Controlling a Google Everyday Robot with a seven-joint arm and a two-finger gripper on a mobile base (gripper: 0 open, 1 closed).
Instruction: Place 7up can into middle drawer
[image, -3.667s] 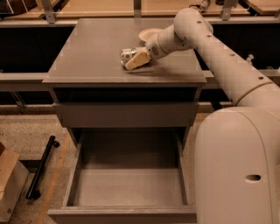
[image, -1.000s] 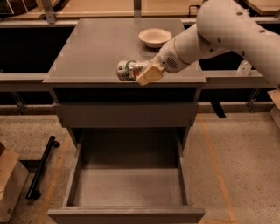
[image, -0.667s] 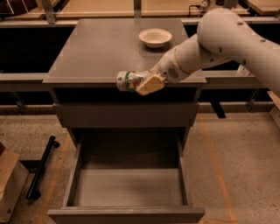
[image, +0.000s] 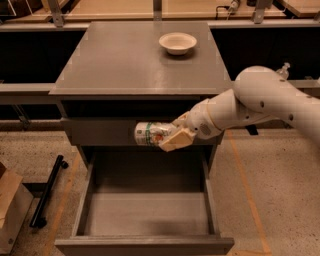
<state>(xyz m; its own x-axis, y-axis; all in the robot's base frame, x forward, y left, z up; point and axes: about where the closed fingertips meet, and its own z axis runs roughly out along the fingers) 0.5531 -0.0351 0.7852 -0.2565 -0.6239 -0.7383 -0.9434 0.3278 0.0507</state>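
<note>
Since 0.7 s ago: claw and 7up can have come down off the front edge of the worktop. They now hang above the middle drawer, over its back part and roughly centred side to side. The can lies horizontal with one end pointing left. The claw pinches its right end, and it touches nothing else. The plain upper drawer front is directly behind it. The middle drawer stands pulled out. The arm reaches in from above-right of the drawer. The cream bowl is unmoved on the worktop, above and behind the drawer.
</note>
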